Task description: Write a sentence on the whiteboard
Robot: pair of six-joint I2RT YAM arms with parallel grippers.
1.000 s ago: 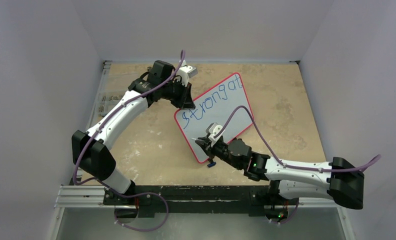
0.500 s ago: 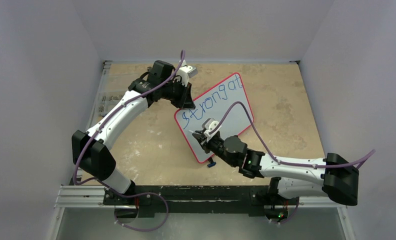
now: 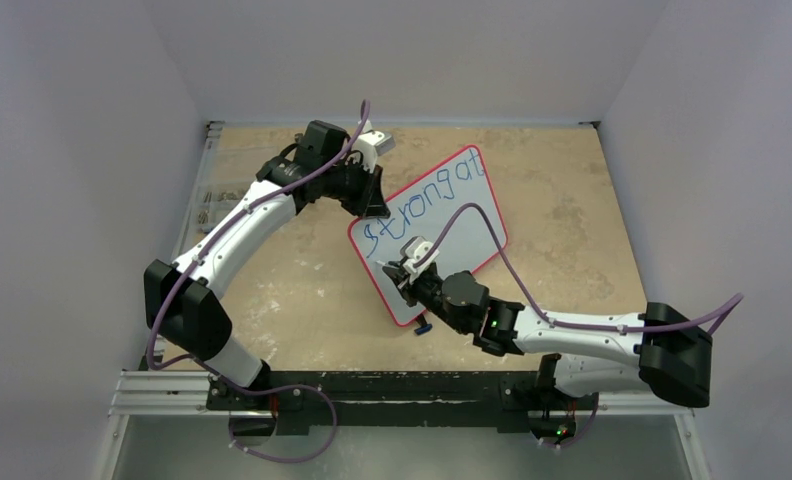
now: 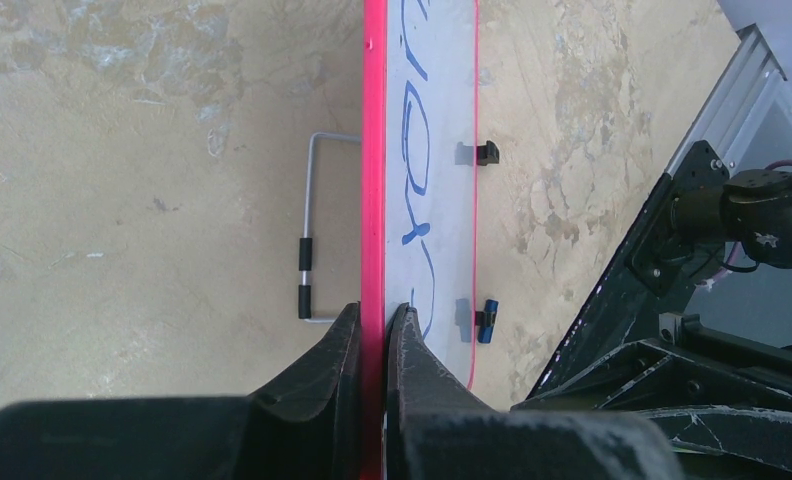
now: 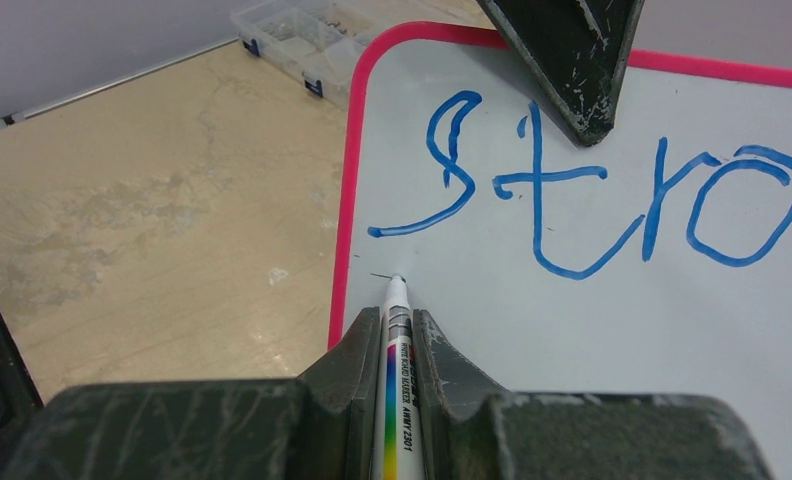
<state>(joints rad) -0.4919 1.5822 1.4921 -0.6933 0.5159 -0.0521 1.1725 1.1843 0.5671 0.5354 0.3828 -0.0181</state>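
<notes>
Whiteboard (image 3: 462,235) | sentence (image 3: 422,200) reading only "strong at", second line seemingly starting | left fingers (image 4: 337,350) clamping its frame (image 4: 373,150) | right fingers (image 5: 352,350) pinching marker (image 5: 396,295), tip meeting board under the "S"

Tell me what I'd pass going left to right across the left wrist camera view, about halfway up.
Bent wire stand with black sleeves → whiteboard's red frame edge → blue letters of the sentence → black foot → bare table → right arm.
</notes>
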